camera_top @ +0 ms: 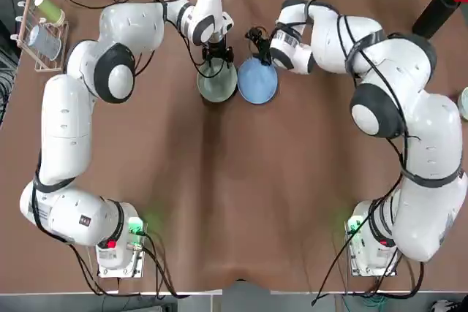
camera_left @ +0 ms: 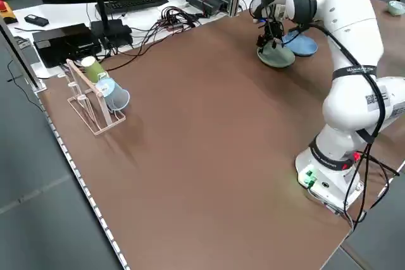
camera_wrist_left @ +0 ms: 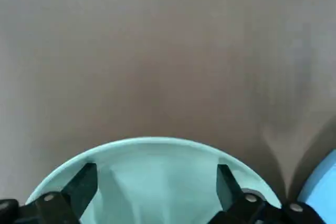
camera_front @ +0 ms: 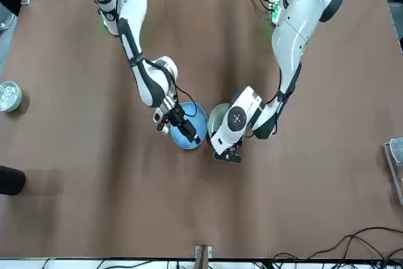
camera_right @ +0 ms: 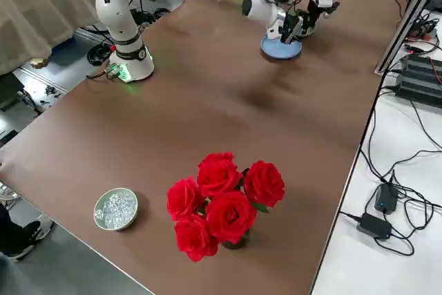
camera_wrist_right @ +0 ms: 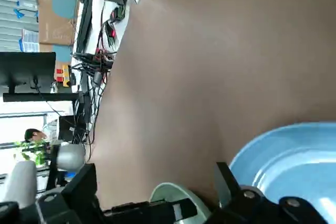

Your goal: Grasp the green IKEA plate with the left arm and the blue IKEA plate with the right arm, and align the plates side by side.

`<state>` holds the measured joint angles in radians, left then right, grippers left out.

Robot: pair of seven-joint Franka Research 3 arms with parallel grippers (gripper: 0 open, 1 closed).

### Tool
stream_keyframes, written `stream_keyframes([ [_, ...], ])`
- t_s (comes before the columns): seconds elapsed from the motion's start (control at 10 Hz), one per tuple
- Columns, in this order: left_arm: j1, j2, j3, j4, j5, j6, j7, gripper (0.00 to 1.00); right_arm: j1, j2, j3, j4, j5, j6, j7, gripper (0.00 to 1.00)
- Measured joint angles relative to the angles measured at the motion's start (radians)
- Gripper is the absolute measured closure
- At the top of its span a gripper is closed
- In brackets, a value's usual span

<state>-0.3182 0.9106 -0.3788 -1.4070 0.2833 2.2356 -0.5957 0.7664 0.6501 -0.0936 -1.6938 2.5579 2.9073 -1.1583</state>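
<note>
Top view has the green IKEA plate [camera_top: 217,87] and the blue IKEA plate [camera_top: 257,82] next to each other on the tabletop [camera_top: 219,202], green on the robot's left, with barely any room between them; whether the rims touch I can't tell. Left claw [camera_wrist_left: 157,174] stands with its fingers apart over the green plate, and the right claw [camera_wrist_right: 157,171] is parted too, at the blue plate's edge, so neither looks clamped on anything. The pair looks about aligned, and I'd judge the job nearly done, with perhaps a small nudge or just the retreat left. The chief risk is the two claws working so near each other (the right wrist view has the other arm's dark gripper crowding in beside the green plate): if both swing inward at once, they could knock together and jolt the plates. If a finger is below a rim when its arm lifts, that plate could tip or be dragged out of line, and these light-looking plastic things would probably skid easily. Pushing either plate farther inward might make one rim ride up on the other. Safest, I reckon, would be raising each claw straight up, one after the other, before any sideways move
</note>
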Motion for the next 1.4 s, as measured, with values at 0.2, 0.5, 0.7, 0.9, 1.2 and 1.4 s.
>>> stream_keyframes([
  [0.2, -0.002, 0.000, 0.000, 0.012, 0.000, 0.000, 0.000, 0.00, -0.002, -0.052, -0.016, 0.002, -0.108, 0.102, -0.028, 0.00],
  [0.5, 0.006, -0.032, 0.001, 0.027, 0.000, -0.045, 0.000, 0.00, -0.051, -0.072, -0.031, 0.002, -0.467, 0.154, -0.073, 0.00],
  [0.7, 0.004, -0.095, -0.017, 0.032, 0.000, -0.192, 0.006, 0.00, -0.112, -0.073, -0.033, 0.006, -0.741, 0.142, -0.088, 0.00],
  [0.9, -0.003, -0.137, -0.038, 0.030, 0.000, -0.263, 0.006, 0.00, -0.176, -0.085, -0.035, 0.013, -0.943, 0.032, -0.089, 0.00],
  [1.2, -0.049, -0.133, -0.048, 0.004, 0.000, -0.311, 0.006, 0.00, -0.370, -0.129, -0.041, 0.023, -1.221, -0.251, -0.094, 0.00],
  [1.4, -0.014, -0.184, -0.072, 0.023, -0.001, -0.355, 0.024, 0.00, -0.473, -0.178, -0.051, 0.022, -1.411, -0.419, -0.095, 0.00],
])
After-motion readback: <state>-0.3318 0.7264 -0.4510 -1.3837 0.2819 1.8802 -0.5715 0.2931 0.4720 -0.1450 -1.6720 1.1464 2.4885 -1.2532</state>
